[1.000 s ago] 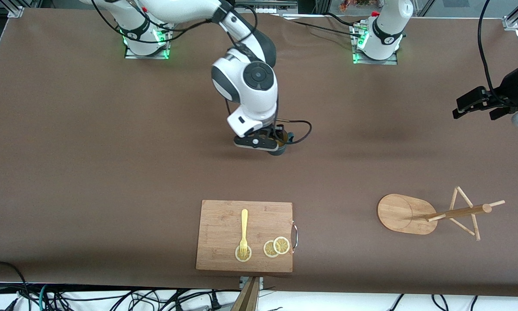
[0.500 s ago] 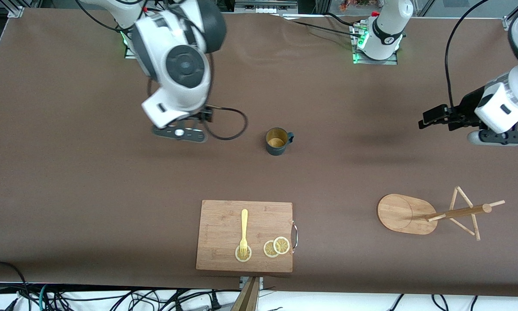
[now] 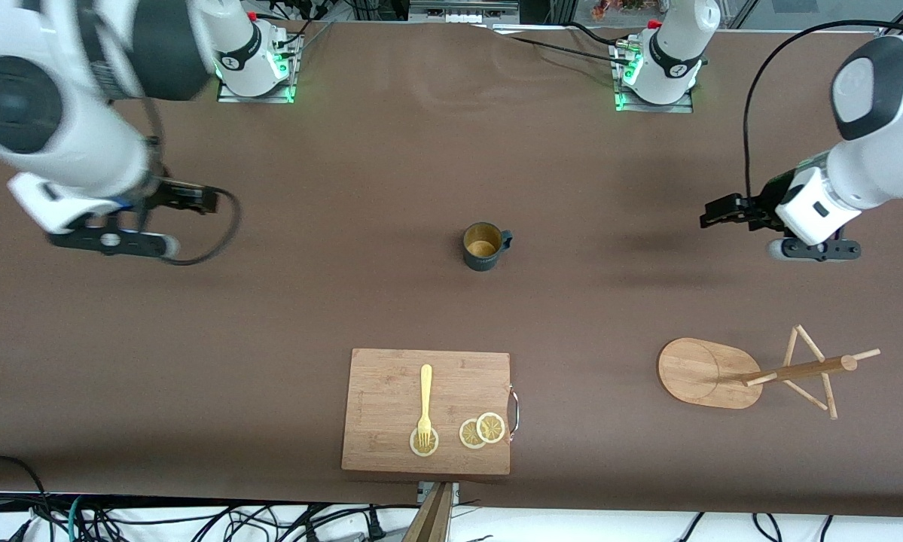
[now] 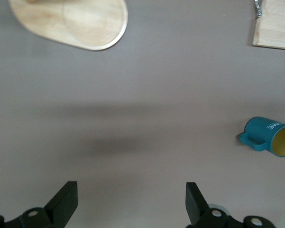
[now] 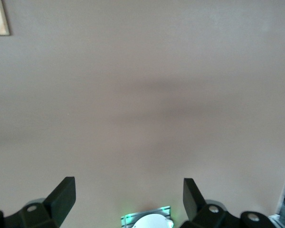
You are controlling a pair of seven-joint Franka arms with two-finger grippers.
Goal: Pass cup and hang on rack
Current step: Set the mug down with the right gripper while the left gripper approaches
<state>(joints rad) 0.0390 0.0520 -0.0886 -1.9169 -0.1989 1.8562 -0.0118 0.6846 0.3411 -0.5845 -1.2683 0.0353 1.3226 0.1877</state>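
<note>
The cup [image 3: 483, 246] stands upright mid-worktop [image 3: 346, 301], untouched. The rack [image 3: 752, 373] stands near the worktop's front edge at the left arm's end. Left gripper [image 4: 130, 202] and right gripper [image 5: 128, 197] hover over bare worktop, jaws released.

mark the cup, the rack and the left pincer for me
cup [image 3: 483, 247], front view, on its rim and yellowish inside.
rack [image 3: 703, 372], front view, on its oval flat base.
left pincer [image 4: 131, 202], left wrist view, midway between its open fingertips, over bare table.
</note>
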